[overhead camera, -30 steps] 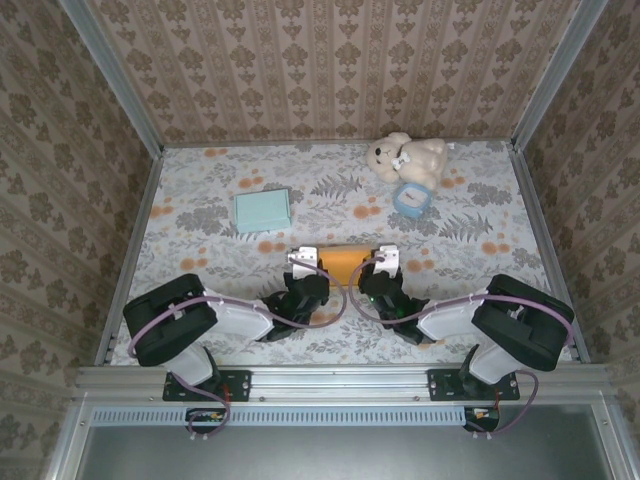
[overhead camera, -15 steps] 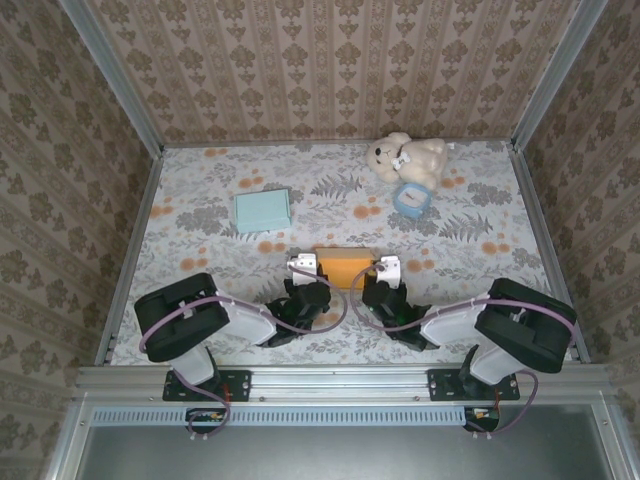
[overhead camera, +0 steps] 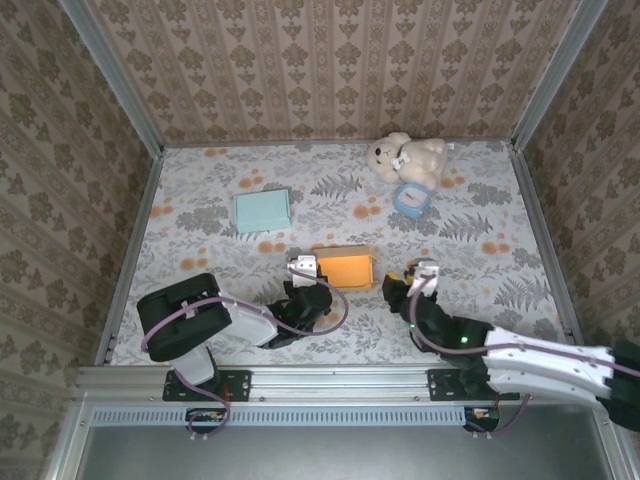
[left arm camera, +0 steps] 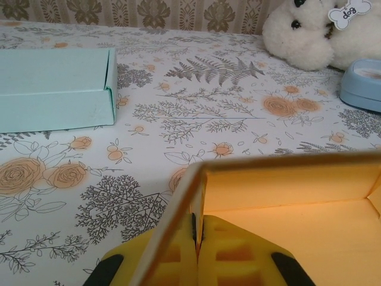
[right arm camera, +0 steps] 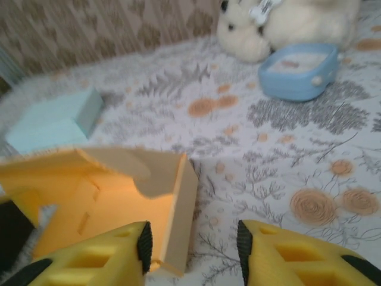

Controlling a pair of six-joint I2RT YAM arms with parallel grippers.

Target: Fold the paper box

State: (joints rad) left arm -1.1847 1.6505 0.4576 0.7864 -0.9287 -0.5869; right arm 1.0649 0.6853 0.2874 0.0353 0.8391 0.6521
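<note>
The orange paper box (overhead camera: 343, 268) lies open-topped in the middle of the table, its walls partly raised. My left gripper (overhead camera: 303, 268) is shut on the box's left wall; in the left wrist view the thin wall (left arm camera: 184, 196) runs down into the closed fingers of the gripper (left arm camera: 197, 235). My right gripper (overhead camera: 412, 283) stands to the right of the box with its jaws apart. In the right wrist view the box's right wall (right arm camera: 181, 208) stands beyond the open fingers (right arm camera: 193, 250), clear of the gripper.
A teal flat box (overhead camera: 262, 210) lies at the back left. A cream teddy bear (overhead camera: 405, 157) and a small blue dish (overhead camera: 410, 199) sit at the back right. Metal rails and patterned walls border the floral table.
My right gripper has opened off the box's right wall and drawn back to the right and toward the near edge. The left gripper keeps its hold on the left wall.
</note>
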